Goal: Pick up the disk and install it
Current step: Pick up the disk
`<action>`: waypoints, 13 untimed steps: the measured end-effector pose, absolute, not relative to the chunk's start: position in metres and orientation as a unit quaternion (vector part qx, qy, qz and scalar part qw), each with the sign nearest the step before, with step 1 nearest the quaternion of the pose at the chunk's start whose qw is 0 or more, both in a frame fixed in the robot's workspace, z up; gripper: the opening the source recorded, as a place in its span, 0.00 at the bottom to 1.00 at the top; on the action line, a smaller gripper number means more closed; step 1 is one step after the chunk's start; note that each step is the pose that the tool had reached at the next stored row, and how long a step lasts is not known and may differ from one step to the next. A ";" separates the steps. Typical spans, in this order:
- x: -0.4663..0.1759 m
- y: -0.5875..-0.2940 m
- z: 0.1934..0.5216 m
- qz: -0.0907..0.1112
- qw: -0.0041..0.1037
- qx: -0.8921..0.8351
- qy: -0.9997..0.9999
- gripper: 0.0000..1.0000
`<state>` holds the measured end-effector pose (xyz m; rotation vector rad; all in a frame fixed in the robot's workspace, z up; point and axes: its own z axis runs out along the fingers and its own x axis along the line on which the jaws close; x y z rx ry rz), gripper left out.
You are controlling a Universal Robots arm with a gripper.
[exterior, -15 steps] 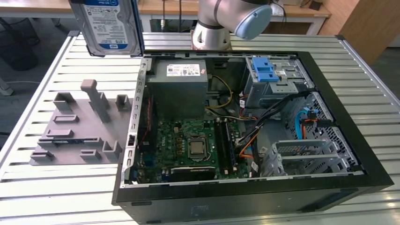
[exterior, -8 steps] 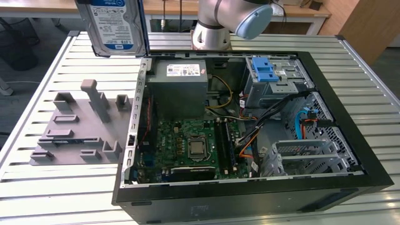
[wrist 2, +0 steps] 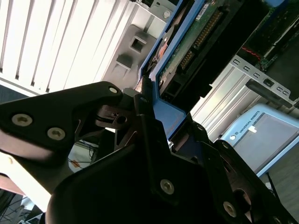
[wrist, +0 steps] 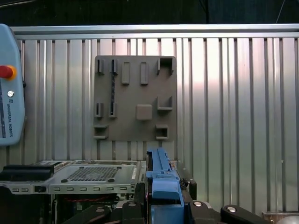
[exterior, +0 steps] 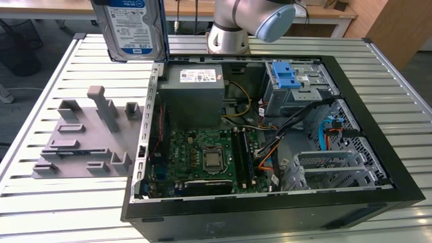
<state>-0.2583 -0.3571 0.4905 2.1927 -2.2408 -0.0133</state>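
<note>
Disk [wrist 2: 196,44] is up in the air, pinched by the gripper [wrist 2: 148,100]. Its jaws are closed tight on the edge of the blue carrier frame, nothing else in its grasp.

The second wrist view gives you the disk's underside, green circuit board and connector row. The exterior view gives the blue-and-white label side instead. There it's standing upright over the tabletop's [exterior: 54,212] far edge, just past the far corner of the computer case [exterior: 270,217] on the exterior view's left.

The first wrist view looks along the carrier's edge down onto the grey fixture plate [wrist: 135,98]. It lies flat on the slats with the case close on one side and little free room out to the table's edge on the other. In the exterior view that plate sits just beside the case's wall.

Count:
- one disk
- one arm [exterior: 250,20]
- one fixture plate
- one open case
- one teach pendant [wrist: 9,88], seen in both wrist views
- two cages inside the case: the nearer silver cage [exterior: 337,169], and the farther silver cage [exterior: 304,93] with a blue latch [exterior: 287,76]
</note>
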 end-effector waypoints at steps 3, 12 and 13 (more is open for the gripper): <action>-0.252 -0.358 0.491 -0.004 0.003 0.699 -0.715 0.36; -0.243 -0.367 0.490 -0.004 0.003 0.699 -0.715 0.36; -0.243 -0.369 0.490 -0.004 0.003 0.699 -0.715 0.36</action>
